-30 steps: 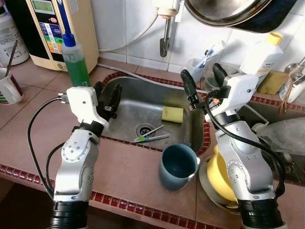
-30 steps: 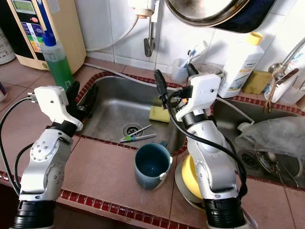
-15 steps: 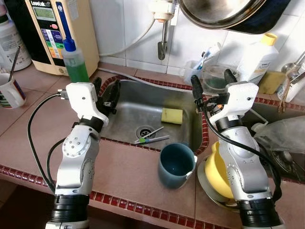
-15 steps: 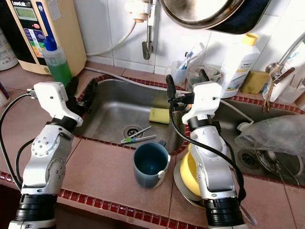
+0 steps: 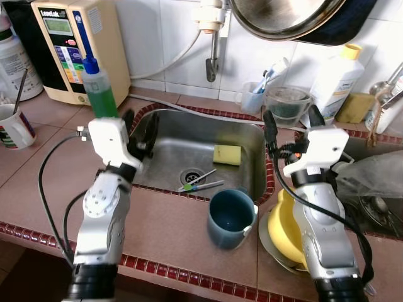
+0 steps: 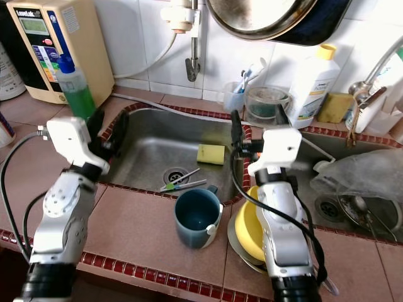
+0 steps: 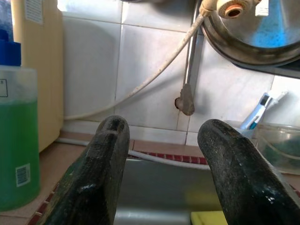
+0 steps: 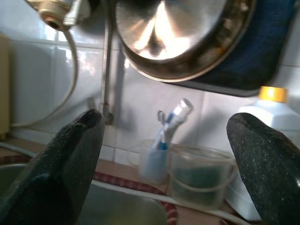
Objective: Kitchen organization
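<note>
A steel sink (image 5: 165, 150) holds a yellow sponge (image 5: 228, 155) and two thin utensils (image 5: 200, 182) beside the drain. On the tiled counter in front of it stands a dark blue mug (image 5: 232, 218), upright and empty. Just right of the mug, a yellow bowl (image 5: 284, 229) rests on a plate. My left gripper (image 5: 140, 124) hovers open over the sink's left rim, holding nothing. Above the sink's right rim my right gripper (image 5: 293, 124) is wide open and empty. The left wrist view looks past the left gripper (image 7: 164, 126) at the faucet (image 7: 186, 101).
A green soap bottle (image 5: 101, 89) and a water purifier (image 5: 72, 44) stand at the back left, a white mug (image 5: 14, 126) far left. Behind the sink are a toothbrush cup (image 5: 254, 95), a clear tub (image 5: 289, 106) and a white bottle (image 5: 337, 80). A pan (image 5: 286, 16) hangs overhead; a second basin with a plastic bag (image 5: 376, 177) lies right.
The camera has pulled back and shifted. My right gripper has moved right, from over the sink basin to its right rim. The left gripper stays by the left rim.
</note>
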Tool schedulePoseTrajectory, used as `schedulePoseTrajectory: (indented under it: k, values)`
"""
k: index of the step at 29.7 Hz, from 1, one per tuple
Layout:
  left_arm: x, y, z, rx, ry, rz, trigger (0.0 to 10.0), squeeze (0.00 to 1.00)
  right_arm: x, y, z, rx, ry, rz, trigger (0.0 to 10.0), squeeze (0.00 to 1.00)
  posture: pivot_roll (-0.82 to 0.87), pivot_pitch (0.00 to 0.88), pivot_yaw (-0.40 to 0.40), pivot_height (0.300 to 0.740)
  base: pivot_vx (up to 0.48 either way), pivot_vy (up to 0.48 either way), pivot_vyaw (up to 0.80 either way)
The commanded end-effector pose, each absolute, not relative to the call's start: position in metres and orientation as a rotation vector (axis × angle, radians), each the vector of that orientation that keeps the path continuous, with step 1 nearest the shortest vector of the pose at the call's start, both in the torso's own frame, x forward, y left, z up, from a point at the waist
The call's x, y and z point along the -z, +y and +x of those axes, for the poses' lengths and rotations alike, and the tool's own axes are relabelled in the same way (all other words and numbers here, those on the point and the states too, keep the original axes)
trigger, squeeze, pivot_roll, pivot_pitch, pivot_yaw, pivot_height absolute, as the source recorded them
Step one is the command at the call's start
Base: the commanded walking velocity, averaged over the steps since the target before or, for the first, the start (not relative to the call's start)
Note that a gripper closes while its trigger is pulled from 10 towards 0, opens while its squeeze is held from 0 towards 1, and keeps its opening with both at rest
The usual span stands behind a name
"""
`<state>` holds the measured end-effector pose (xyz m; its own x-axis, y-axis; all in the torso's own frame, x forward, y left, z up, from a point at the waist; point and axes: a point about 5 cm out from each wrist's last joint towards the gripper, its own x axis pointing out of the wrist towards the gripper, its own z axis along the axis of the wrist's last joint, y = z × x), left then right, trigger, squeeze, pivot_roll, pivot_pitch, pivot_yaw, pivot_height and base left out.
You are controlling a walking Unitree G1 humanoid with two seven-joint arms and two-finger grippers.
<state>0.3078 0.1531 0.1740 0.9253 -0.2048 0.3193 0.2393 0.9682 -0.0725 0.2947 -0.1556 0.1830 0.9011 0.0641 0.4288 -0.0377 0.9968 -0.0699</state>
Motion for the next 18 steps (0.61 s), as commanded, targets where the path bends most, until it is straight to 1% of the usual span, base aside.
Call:
schedulePoseTrajectory:
  k: [1,14,16,18]
  values:
    - [-0.1811,0.1534,0.3069,0.231,-0.347,-0.094,10.0,0.00,-0.1893,-0.1588,0.2927,-0.037,-0.479,-0.072,10.0,0.00,-0.09,0.000,0.031,0.740,0.000,0.000,0.00]
    - [-0.1856,0.1505,0.3046,0.269,-0.371,-0.105,10.0,0.00,-0.1947,-0.1591,0.2903,-0.025,-0.513,-0.063,10.0,0.00,-0.09,0.000,0.044,0.740,0.000,0.000,0.00]
    - [-0.1860,0.1484,0.3034,0.291,-0.379,-0.057,10.0,0.00,-0.1955,-0.1584,0.2896,-0.026,-0.518,-0.062,10.0,0.00,-0.09,0.000,0.046,0.740,0.000,0.000,0.00]
    - [-0.1862,0.1480,0.3034,0.296,-0.383,-0.060,10.0,0.00,-0.1960,-0.1577,0.2896,-0.028,-0.519,-0.062,10.0,0.00,-0.09,0.000,0.046,0.740,0.000,0.000,0.00]
